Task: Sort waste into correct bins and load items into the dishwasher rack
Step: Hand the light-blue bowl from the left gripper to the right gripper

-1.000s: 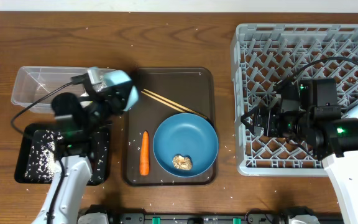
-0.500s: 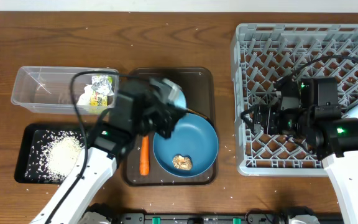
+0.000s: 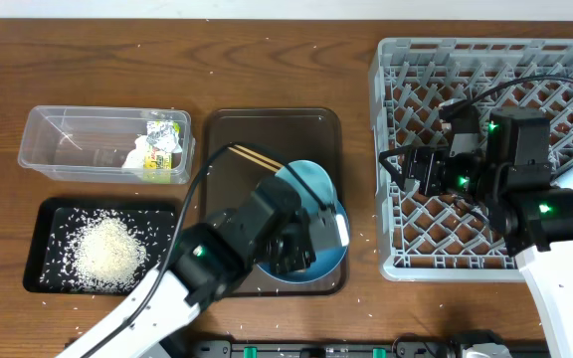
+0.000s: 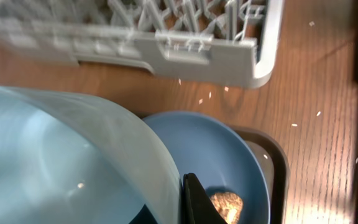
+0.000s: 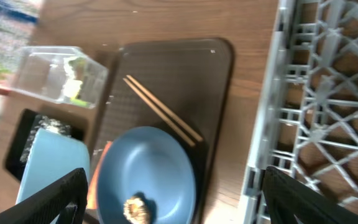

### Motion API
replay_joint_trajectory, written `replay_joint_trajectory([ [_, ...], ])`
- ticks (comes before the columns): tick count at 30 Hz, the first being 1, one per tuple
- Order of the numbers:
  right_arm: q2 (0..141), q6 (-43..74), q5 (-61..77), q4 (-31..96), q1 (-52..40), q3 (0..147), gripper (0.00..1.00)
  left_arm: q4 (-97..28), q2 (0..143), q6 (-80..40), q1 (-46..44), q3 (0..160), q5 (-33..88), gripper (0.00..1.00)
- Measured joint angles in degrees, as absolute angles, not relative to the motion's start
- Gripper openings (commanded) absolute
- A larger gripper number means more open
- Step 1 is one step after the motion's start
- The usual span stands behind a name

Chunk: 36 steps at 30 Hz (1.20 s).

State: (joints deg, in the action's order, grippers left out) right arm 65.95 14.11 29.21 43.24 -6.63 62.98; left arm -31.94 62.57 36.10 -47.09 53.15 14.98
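One light-blue cup (image 4: 61, 162) between left fingers (image 4: 194, 200), above blue plate (image 4: 213, 146)

1. Overhead: bright, even light from above. Only faint soft shadows along the dishwasher rack (image 3: 384, 149). View sharp, no glare.
2. Left wrist: light-blue cup (image 4: 61, 162) very close and out of focus, with a small glint on it. Rack edge at the top is motion-smeared.
3. Right wrist: whole view soft. Clear tub (image 5: 64, 78) smeared, top-left corner washed out.
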Motion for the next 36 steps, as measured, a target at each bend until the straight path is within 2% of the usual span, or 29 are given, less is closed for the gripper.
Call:
replay_joint_trajectory([
  [8,66.0,14.24,44.95,42.3,-6.66,62.98,0.83,-31.57,55.29,39.92,-51.51,53.36,14.63,0.06],
  [12,66.0,13.82,51.75,42.59,-6.66,62.98,0.87,-32.25,55.48,40.56,-52.25,53.41,14.61,0.06],
  [20,66.17,13.54,56.16,42.81,-12.32,62.98,0.88,-32.08,59.29,41.41,-52.58,53.41,14.61,0.06],
  [26,67.99,13.34,55.29,42.87,-15.62,62.98,0.82,-30.39,59.57,42.06,-52.62,53.41,14.68,0.06],
  [29,69.47,13.1,54.85,42.87,-16.16,62.98,0.73,-29.63,59.57,42.09,-52.62,53.41,15.11,0.06],
  [32,70.94,12.82,54.41,42.87,-17.47,62.98,0.59,-29.34,59.57,42.09,-52.62,53.41,15.31,0.06],
  [36,71.46,13.13,53.93,42.85,-17.65,62.98,0.52,-29.54,59.55,42.06,-52.62,53.41,15.27,0.06],
])
